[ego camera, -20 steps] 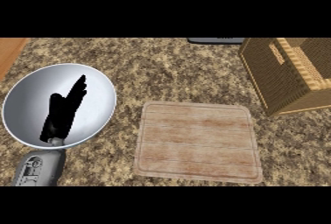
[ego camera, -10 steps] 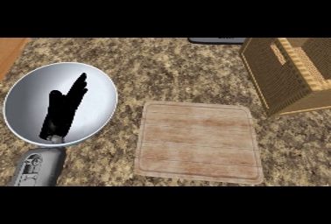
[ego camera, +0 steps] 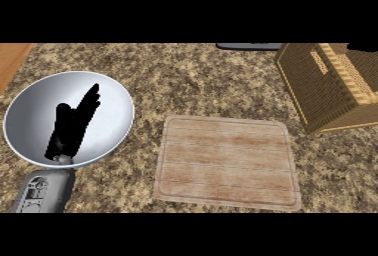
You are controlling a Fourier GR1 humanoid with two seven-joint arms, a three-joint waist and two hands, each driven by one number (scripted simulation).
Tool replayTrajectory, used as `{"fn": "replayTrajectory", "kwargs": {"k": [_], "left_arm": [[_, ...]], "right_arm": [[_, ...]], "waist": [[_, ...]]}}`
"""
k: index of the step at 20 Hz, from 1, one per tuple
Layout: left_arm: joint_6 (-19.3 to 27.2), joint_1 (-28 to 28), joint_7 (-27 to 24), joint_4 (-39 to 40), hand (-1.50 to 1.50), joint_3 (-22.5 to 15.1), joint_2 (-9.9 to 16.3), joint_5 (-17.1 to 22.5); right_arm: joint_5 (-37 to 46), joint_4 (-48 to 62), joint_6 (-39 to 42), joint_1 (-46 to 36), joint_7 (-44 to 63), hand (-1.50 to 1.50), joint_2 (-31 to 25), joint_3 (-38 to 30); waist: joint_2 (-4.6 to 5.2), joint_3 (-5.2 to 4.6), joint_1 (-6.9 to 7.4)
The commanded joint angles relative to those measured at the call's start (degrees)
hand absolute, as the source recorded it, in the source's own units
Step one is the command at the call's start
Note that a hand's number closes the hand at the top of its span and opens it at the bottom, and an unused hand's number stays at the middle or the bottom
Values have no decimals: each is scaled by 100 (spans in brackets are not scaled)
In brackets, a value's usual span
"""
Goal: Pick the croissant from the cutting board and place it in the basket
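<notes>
The wooden cutting board (ego camera: 225,162) lies bare in the middle of the counter; no croissant shows anywhere. The slatted wooden basket (ego camera: 325,85) stands at the upper right, partly cut off by the view's edge. A small dark shape (ego camera: 362,46) at the top right edge, over the basket, may be my right hand; too little of it shows to tell more. My left hand (ego camera: 70,125) rests open over a round silver plate (ego camera: 29,110) at the left, fingers straight and pointing away, holding nothing.
My grey left forearm (ego camera: 44,190) enters from the lower left. A dark flat object (ego camera: 247,46) sits at the counter's far edge. A wooden strip (ego camera: 11,60) borders the speckled counter (ego camera: 192,85) at the upper left.
My left hand has stayed still over the plate. The board and basket have not moved. The dark shape at the top right edge shows only now.
</notes>
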Motion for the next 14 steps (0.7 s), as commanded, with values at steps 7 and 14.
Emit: {"fn": "replayTrajectory", "kwargs": {"k": [7,14], "left_arm": [[65,-389,22,350,0,184,76,4],[-5,30,-45,122,0,151,61,43]], "right_arm": [[-662,-59,-1297,71,-241,-150,-394,-910],[-1274,61,-835,601,-331,-150,-1360,-1559]], "waist": [[11,-9,-90],[-18,-6,-116]]}}
